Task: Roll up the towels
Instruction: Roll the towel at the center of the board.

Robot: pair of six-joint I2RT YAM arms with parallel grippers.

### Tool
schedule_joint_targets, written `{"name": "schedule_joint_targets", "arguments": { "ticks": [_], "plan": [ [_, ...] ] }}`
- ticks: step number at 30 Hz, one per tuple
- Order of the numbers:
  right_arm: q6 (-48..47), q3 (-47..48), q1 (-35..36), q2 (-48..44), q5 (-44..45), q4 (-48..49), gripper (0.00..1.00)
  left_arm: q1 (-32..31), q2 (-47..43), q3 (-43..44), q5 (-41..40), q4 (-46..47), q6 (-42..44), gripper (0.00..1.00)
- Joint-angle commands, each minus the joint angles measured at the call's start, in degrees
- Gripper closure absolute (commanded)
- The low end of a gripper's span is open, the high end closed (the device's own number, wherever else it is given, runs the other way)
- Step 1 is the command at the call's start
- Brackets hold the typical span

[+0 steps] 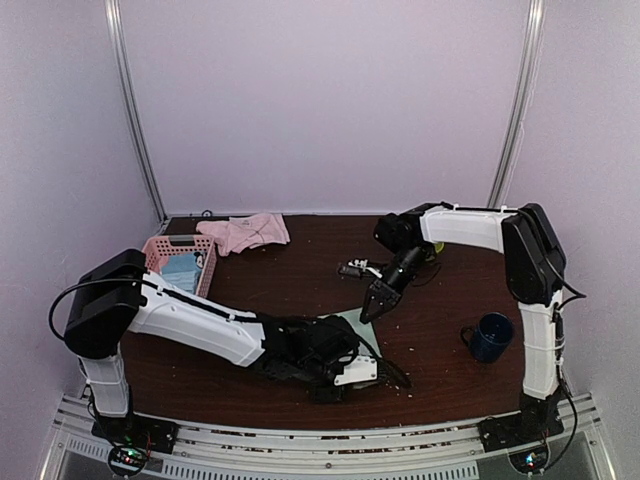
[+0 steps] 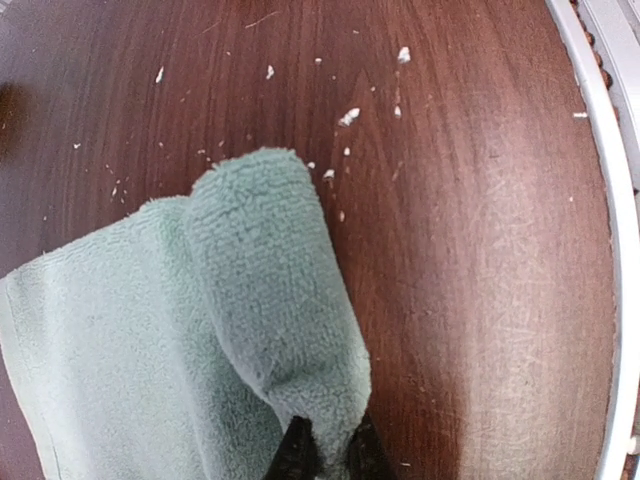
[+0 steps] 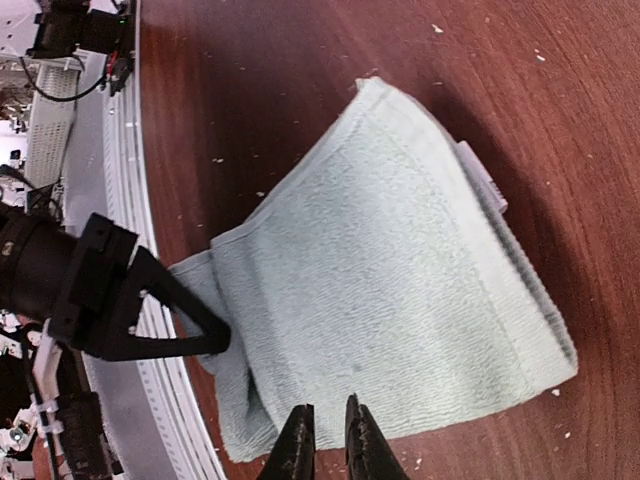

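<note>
Left wrist view: left gripper [image 2: 332, 452] pinching rolled fold of sage green towel [image 2: 150, 330], cloth lying half-rolled on table [image 2: 480, 250]. Right gripper [image 3: 328, 440] hovering over towel's edge, fingers slightly parted, gripping nothing. Pink towel [image 1: 250, 232] lying crumpled beside pink basket [image 1: 160, 245], far left.

Cloth on wood
I see a fuzzy, matt sage green cloth towel [image 2: 250, 300] on a glossy dark wooden worktop [image 2: 480, 250].

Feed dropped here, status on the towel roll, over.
Left tool pinching green towel, partly rolled. Right tool at its edge, grip unclear. Pink towel unrolled. Nothing blocking.
</note>
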Motion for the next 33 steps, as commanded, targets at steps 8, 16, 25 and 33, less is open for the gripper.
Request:
{"name": "schedule_joint_targets", "arguments": {
  "ticks": [8,16,25,33],
  "plan": [
    [9.53,-1.65,3.93,5.84,14.9,15.75,0.9,4.2,-1.94,0.6,14.38,-3.25,-4.38,0.94],
    [8.1,10.03,0.61,-1.52,12.19,10.05,0.83,11.77,1.34,1.8,32.13,-3.45,-8.71,0.94],
    [11.04,-4.67,-6.28,-32.16,5.52,21.5,0.75,18.71,10.52,5.66,50.96,-4.31,-15.19,0.94],
    [-5.25,-19.39,10.68,-44.24,2.56,10.75,0.76,22.97,19.28,7.02,58.2,-4.3,-19.72,0.92]
  ]
}}
